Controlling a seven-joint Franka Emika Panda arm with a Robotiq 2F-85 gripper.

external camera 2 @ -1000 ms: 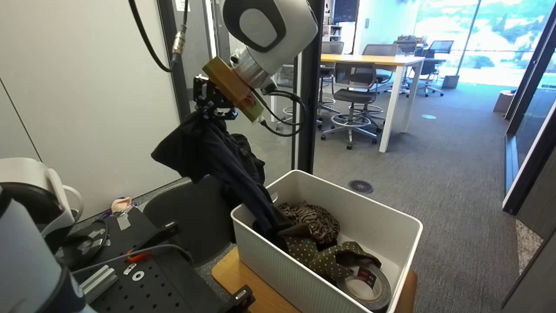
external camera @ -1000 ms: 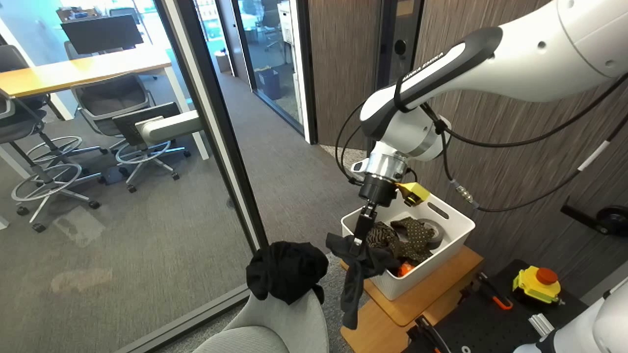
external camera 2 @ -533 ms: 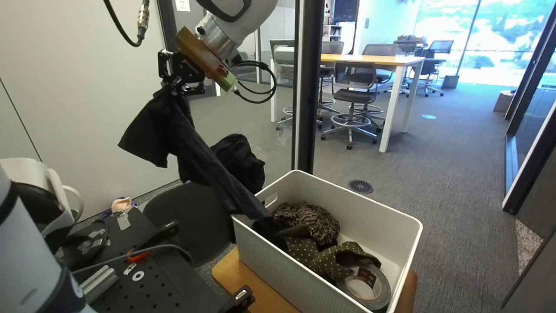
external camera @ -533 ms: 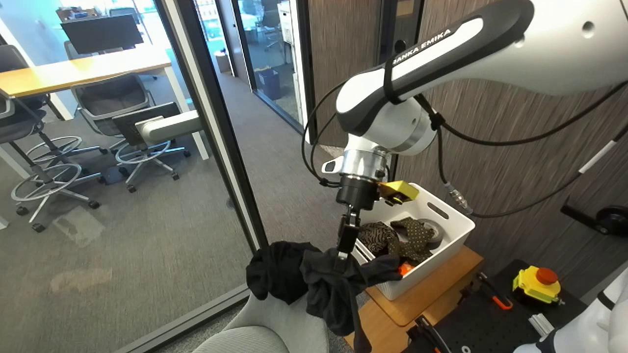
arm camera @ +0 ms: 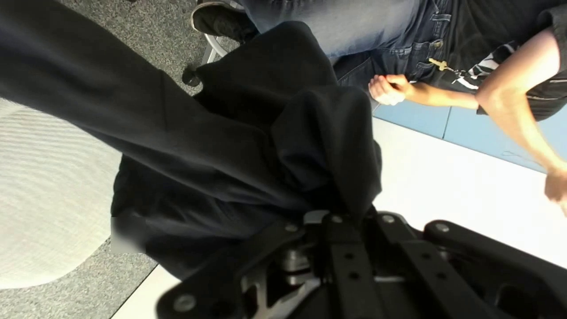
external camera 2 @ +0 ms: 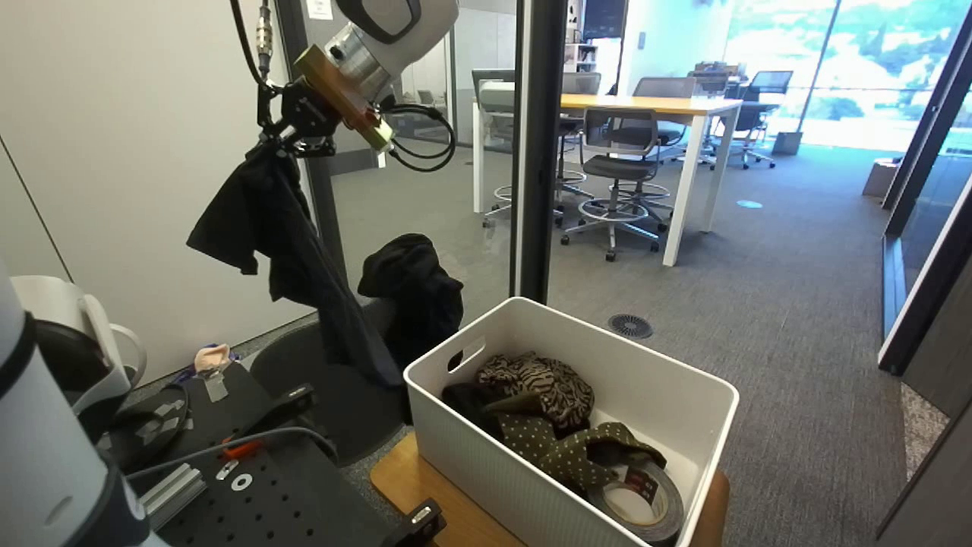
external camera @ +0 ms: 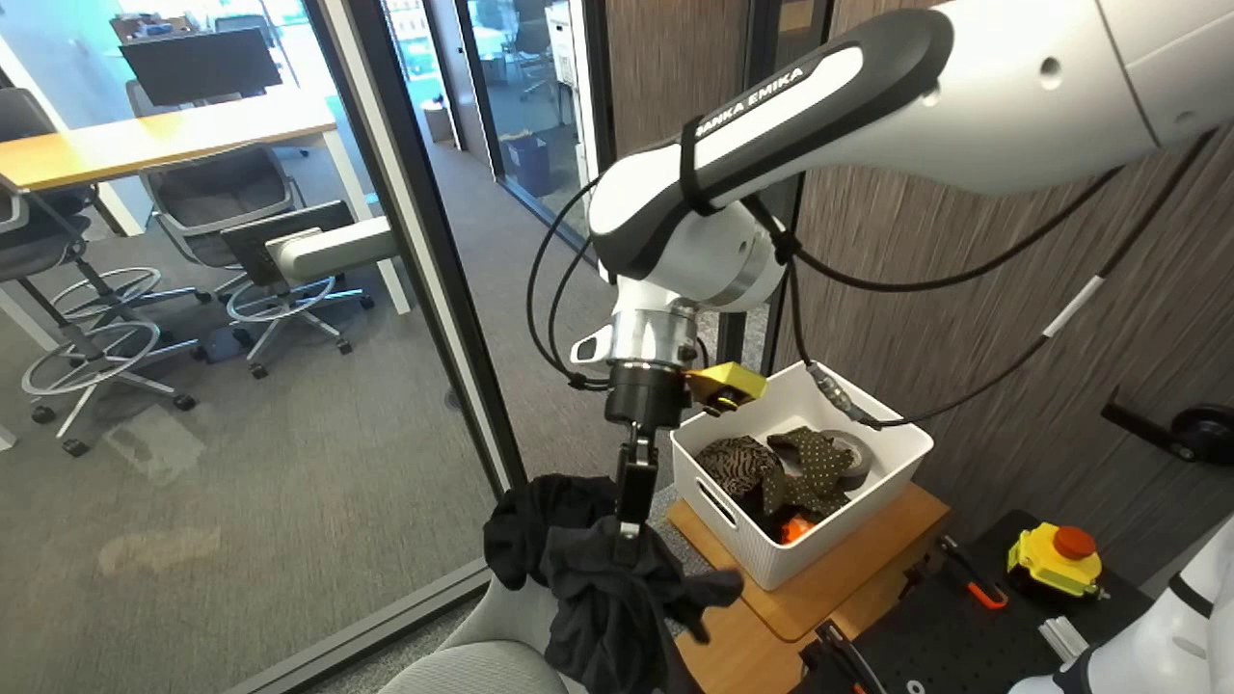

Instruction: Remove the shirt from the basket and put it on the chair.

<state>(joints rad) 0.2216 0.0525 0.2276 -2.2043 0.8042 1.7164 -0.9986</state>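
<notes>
My gripper (external camera: 628,542) is shut on a black shirt (external camera: 612,607), which hangs from the fingertips. In an exterior view the shirt overlaps the pale grey chair (external camera: 506,627); I cannot tell whether they touch. It also hangs from the gripper (external camera 2: 279,146) as a black shirt (external camera 2: 292,243) in an exterior view, its lower end left of the basket's rim. In the wrist view the shirt (arm camera: 212,155) fills the middle above the jaws (arm camera: 350,217), with the chair seat (arm camera: 48,190) at left. The white basket (external camera: 757,559) stands right of the chair, also seen closely (external camera 2: 486,471).
Another black cloth (external camera: 535,520) lies over the chair's back. The basket holds a zebra-patterned cloth (external camera 2: 550,384), a dotted cloth (external camera 2: 531,441) and a tape roll (external camera 2: 672,501). A wooden stand (external camera: 771,617) bears the basket. A person (arm camera: 354,31) is close by in the wrist view.
My gripper has moved away from the basket towards the chair, left in both exterior views. The shirt's trailing end has come out of the basket.
</notes>
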